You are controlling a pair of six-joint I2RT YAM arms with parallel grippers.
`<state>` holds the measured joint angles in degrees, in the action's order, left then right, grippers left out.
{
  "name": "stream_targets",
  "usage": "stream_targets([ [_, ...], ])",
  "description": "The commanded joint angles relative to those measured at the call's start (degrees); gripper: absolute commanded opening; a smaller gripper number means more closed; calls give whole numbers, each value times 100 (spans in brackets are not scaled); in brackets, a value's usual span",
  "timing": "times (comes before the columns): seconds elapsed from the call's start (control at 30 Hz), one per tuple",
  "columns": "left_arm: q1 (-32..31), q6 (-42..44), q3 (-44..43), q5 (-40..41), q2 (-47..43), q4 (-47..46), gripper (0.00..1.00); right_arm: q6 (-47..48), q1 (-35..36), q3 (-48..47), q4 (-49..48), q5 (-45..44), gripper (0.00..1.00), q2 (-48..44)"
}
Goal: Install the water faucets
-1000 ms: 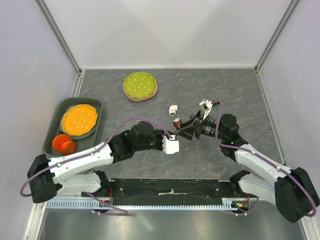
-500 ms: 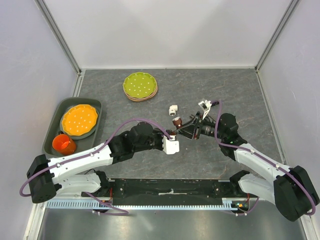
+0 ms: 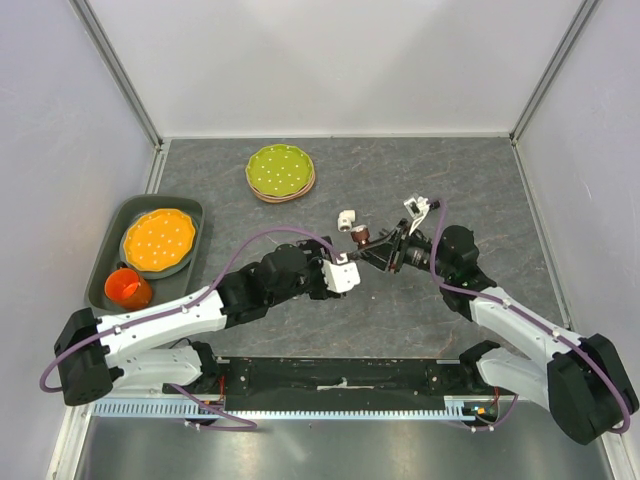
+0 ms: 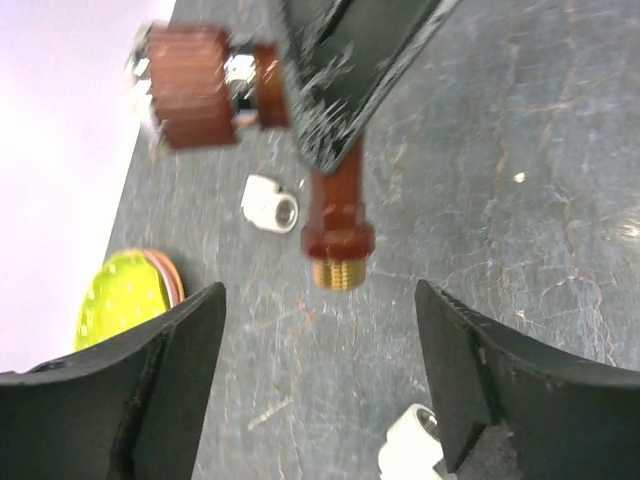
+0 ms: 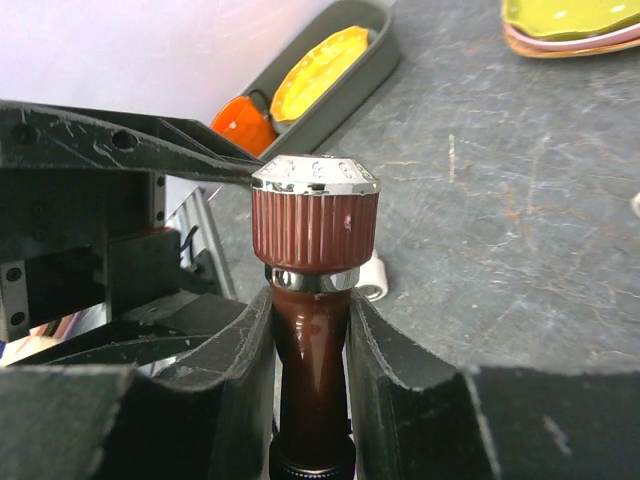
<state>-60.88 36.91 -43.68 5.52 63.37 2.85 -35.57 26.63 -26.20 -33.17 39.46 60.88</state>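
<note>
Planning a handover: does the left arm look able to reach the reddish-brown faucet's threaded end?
Probably yes: the left gripper is open, and the brass thread of the reddish-brown faucet hangs ahead, unobstructed.

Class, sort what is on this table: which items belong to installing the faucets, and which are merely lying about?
Job: reddish-brown tap with ribbed handle, in right gripper; probably two white plastic elbow fittings.
Lying about: stack of green plates; grey tray holding orange plate and orange cup.
</note>
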Motion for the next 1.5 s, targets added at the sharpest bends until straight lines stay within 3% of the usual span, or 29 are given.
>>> stream_targets([
  [0.0, -11, -1576, -210, 1239, -141, 21, 87, 252, -35, -52, 90, -790, 0, -243],
  [0.17, 111, -3354, -606, 2128, 131, 1646, 93, 393, -53, 35, 337, -1519, 0, -358],
  [0.37, 875, -5384, -519, 1664, 97, 2886, 94, 384, -53, 97, 390, -1907, 0, -332],
  [0.47, 1280, -5728, -299, 1269, -53, 2967, 93, 393, -44, 106, 416, -2004, 0, -331],
  [0.7, 1781, -5949, -132, 591, 149, 3186, 92, 393, -44, 132, 425, -2083, 0, -331],
  [0.9, 2001, -6107, -193, 503, 544, 3362, 81, 420, -44, 141, 451, -2136, 0, -375],
  [1.47, 2019, -6108, -325, 64, 1607, 2941, 77, 420, -53, 141, 452, -2127, 0, -402],
])
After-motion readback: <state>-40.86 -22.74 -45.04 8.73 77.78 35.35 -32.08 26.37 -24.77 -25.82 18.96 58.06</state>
